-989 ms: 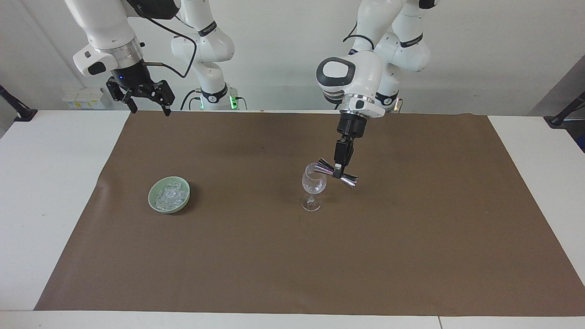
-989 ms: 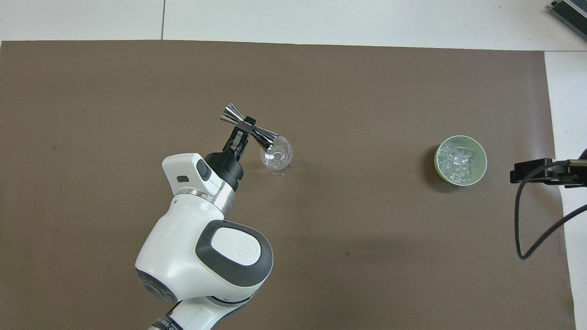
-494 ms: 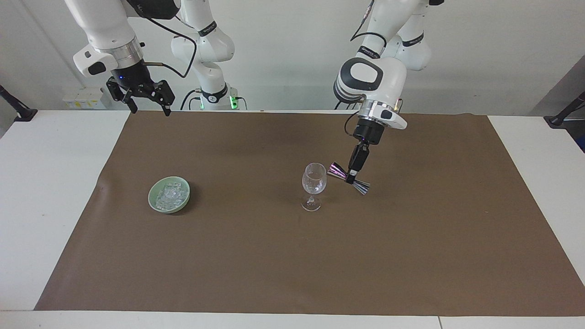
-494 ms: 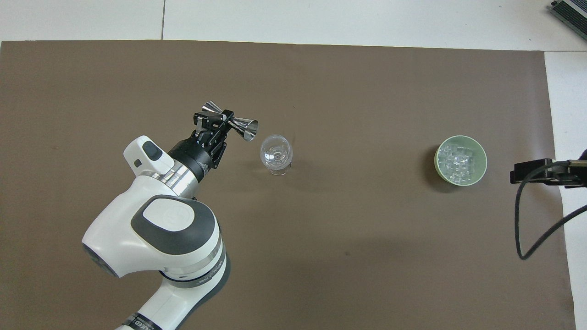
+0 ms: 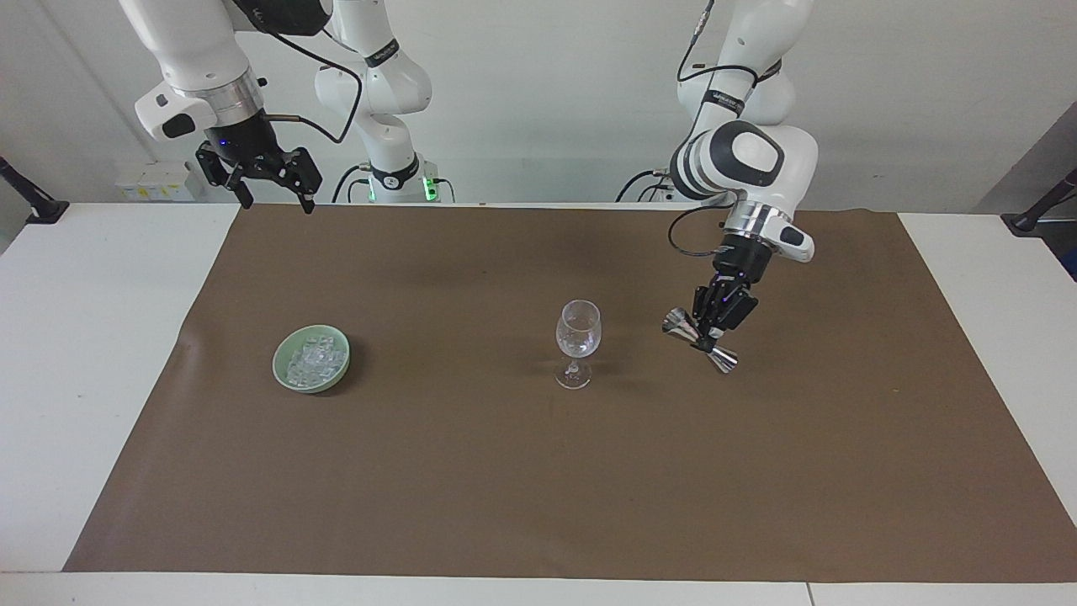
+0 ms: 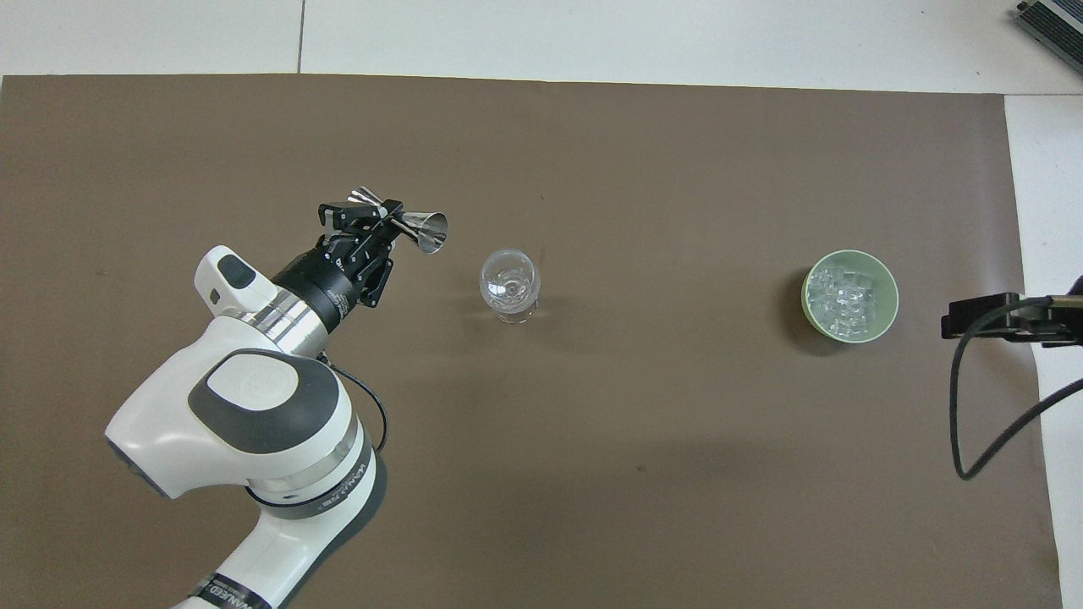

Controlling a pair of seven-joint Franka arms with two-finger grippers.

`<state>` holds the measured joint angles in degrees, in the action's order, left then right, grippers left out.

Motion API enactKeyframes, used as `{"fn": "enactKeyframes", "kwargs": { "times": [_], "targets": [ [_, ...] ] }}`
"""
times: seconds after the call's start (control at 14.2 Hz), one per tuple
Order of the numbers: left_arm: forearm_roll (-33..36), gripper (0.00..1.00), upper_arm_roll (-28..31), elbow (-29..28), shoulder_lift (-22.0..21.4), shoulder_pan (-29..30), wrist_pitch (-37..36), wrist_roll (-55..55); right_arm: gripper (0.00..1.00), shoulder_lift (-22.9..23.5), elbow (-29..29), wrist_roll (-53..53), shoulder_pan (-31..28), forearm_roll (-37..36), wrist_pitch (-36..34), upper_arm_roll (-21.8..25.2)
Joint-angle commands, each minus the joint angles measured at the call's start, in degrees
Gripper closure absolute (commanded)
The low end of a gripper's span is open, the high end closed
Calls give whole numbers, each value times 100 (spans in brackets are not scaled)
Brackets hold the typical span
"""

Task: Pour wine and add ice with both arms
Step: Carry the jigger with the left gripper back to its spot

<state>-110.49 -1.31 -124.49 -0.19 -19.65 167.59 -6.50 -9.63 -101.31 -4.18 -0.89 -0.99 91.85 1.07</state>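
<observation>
One camera sits high across the table, facing both robots from a fair way off, while the other hangs above their own end looking steeply down, and both take in the brown mat [image 5: 471, 471], the wine glass [image 5: 578, 341] and the green bowl [image 6: 849, 295].

The jigger [image 5: 701, 339] is polished metal, mirror-bright, catching streaks of light on both cones. At about four o'clock from it in the overhead view stands the wine glass [image 5: 578, 341], clear smooth glass with a glossy sheen. The bowl [image 5: 290, 379] looks like glazed ceramic, pale green and shiny; the ice [image 5: 315, 359] in it is clear and glittering. The brown mat [image 5: 538, 488] is matt, paper-like, faintly creased. The table [image 5: 67, 353] is smooth, white, dull.
</observation>
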Motion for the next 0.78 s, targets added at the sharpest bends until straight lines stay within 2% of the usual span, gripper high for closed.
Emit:
{"fn": "enactKeyframes", "kwargs": {
  "times": [0.0, 0.35, 0.56, 0.71],
  "targets": [
    [-78, 100, -45, -515, -297, 688, -891, -568, 0, -145, -143, 84, 1, 11, -44, -1],
    [-78, 100, -37, -586, -245, 1647, -1693, -2116, 0, -74, -135, 75, -7, 2, 35, -1],
    [-209, 100, -45, -603, -104, 2139, -2062, -2573, 0, -75, -170, 111, 1, 19, 61, -10],
    [-429, 100, -36, -603, 106, 2447, -2439, -2689, 0, -48, -344, 163, -7, 185, 393, -10]
  ]
}}
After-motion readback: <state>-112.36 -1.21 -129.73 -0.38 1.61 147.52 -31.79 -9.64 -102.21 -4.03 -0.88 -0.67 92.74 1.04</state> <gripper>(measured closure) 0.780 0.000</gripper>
